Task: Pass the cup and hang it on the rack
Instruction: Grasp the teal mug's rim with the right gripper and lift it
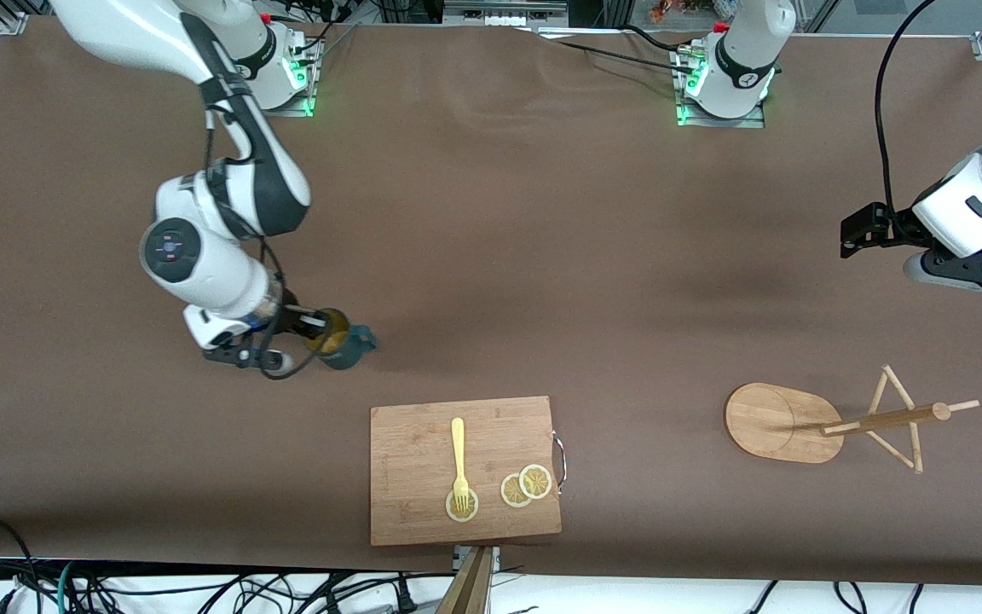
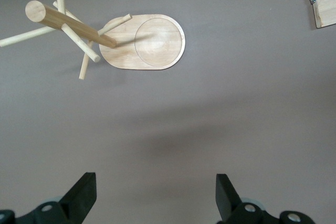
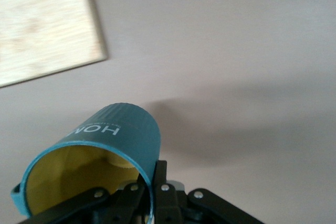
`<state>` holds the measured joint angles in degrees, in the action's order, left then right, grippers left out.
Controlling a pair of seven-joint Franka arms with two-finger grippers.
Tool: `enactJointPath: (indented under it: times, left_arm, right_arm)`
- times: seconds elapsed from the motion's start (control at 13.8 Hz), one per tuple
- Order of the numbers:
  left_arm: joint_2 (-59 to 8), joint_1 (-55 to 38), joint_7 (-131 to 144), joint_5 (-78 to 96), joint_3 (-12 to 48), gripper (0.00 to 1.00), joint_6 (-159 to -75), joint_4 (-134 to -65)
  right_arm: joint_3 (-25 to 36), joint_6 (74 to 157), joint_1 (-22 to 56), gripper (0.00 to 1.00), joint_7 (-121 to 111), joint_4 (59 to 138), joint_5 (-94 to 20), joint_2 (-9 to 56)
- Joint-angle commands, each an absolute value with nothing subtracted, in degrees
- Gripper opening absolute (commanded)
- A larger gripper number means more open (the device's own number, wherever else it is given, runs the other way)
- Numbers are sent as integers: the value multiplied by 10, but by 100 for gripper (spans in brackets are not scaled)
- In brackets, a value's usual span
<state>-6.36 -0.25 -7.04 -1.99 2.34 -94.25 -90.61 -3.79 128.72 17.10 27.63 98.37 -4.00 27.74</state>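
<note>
Count: one cup [image 1: 344, 343], one rack [image 1: 832, 422], one cutting board [image 1: 464, 469], one fork [image 1: 459, 465], three lemon slices [image 1: 526, 486] on the board, two arms.

Right hand [image 1: 320, 328] pinched the cup's rim, one finger inside and one outside, holding it off the bench [image 1: 542, 256] toward the right arm's end. The cup was tipped, with its yellow mouth facing the wrist and its base pointing away; the handle showed at the rim's edge in the right wrist view.

The rack stood toward the left arm's end on its oval base, post upright, pegs crossed near the top.

Left hand [image 2: 155, 195] waited in the air over bare bench near the rack, fingers spread wide, holding nothing.
</note>
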Motion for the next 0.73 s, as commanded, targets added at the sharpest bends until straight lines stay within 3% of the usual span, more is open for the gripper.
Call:
enactJointPath:
  times: [0.0, 0.65]
  left_arm:
    - [-60, -3, -70, -19, 25, 100, -929, -900]
    - [-60, -2, -70, -18, 22, 100, -926, -900]
  right_arm:
    - [-33, 1272, 223, 0, 372, 907, -45, 331]
    - [-34, 1284, 373, 0, 620, 743, -44, 456]
